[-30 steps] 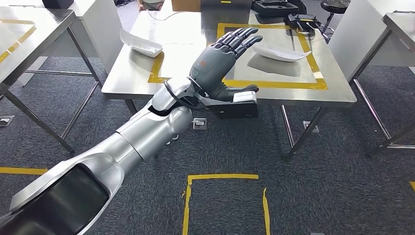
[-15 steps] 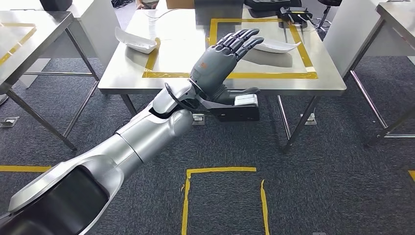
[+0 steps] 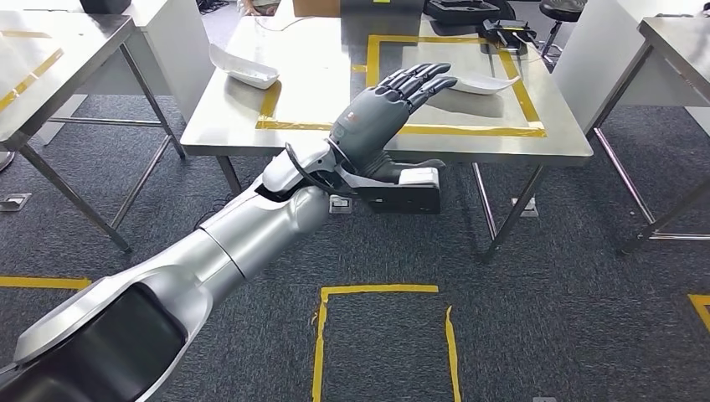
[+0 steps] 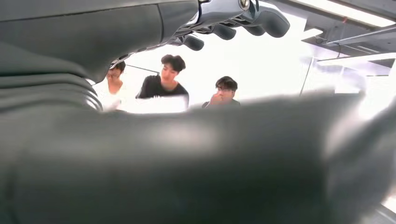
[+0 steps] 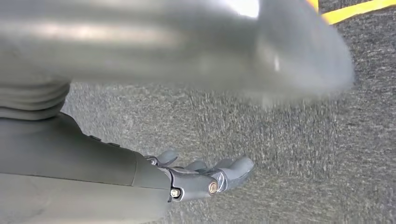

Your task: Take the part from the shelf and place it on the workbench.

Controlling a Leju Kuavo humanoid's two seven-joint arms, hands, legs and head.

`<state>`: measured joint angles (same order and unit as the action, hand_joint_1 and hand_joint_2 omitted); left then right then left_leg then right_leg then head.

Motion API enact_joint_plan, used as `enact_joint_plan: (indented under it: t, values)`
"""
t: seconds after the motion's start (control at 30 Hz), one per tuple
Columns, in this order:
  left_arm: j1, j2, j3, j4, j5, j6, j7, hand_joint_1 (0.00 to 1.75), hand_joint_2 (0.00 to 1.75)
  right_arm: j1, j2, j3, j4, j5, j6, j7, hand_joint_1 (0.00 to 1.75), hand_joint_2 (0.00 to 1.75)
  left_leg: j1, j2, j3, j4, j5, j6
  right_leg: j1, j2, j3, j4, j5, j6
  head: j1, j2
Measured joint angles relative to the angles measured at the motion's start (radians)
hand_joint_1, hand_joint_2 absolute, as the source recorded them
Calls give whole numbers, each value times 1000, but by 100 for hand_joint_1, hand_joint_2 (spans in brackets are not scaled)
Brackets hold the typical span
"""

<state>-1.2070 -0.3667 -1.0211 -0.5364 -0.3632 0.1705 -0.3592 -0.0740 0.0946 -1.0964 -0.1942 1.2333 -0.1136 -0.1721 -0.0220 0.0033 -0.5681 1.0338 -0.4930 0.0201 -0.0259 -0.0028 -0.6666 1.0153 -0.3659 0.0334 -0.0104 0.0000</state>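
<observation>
Left hand [image 3: 378, 117]: raised in front of the near edge of the workbench [image 3: 318, 79], palm turned right, fingers [image 3: 419, 79] stretched out and apart, thumb [image 3: 410, 164] pointing right; nothing held. In the left wrist view the same hand [image 4: 224, 18] shows fingertips [image 4: 273, 23] spread against a bright background

Right hand [image 5: 196, 179]: hanging over dark carpet, seen in the right wrist view; fingers [image 5: 238, 168] loosely extended, nothing in them

Part [image 3: 481, 82]: white, shallow and boat-shaped, lying on the workbench inside the yellow tape rectangle [image 3: 469, 130], toward its far right side, just beyond the left fingertips and apart from them

Second white part [image 3: 243, 67]: similar shape, on the far left of the same workbench, outside the tape rectangle

Workbench: stainless steel top on metal legs, straight ahead

Side tables: one steel table [image 3: 50, 59] at left, another [image 3: 678, 42] at far right

Black cases [image 3: 477, 10]: at the far edge of the workbench

Floor marking [image 3: 381, 335]: yellow tape square on the grey carpet, near side

People [image 4: 166, 84]: three figures in the background of the left wrist view
</observation>
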Motion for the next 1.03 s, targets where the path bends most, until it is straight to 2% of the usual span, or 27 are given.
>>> enact_joint_plan:
  t: [0.1,0.27,0.4,0.53,0.87,1.03]
  values:
    - [-19,23,12,47,-45,6,-25,0,175,-1,1,0,0,11,-2,-5,0,175,0,1,0,0,0,0,0,1,0,0,1,0,0,0]
    - [-51,92,62,95,-99,-4,-53,0,175,-1,2,0,0,24,1,21,0,175,0,1,0,0,1,-2,1,2,-3,0,1,-1,0,0]
    - [-57,112,90,109,-114,-9,-72,0,175,-2,2,0,0,19,2,46,0,175,1,-1,3,0,5,-4,2,0,-5,1,3,-2,0,0]
    - [-57,105,101,115,-135,-19,-84,0,175,-1,2,0,0,7,0,57,0,175,1,-1,3,0,5,-4,2,0,-6,1,3,-2,0,0]
    - [-50,43,109,122,-168,-24,-103,0,175,-2,2,-11,0,-14,-11,61,0,175,1,-1,-5,0,3,-2,1,0,-6,0,2,-2,0,0]
    - [-49,32,109,124,-182,-31,-102,0,175,-1,3,-16,0,-13,-15,61,0,175,1,-1,-6,0,3,-2,2,1,-7,0,2,-2,0,0]
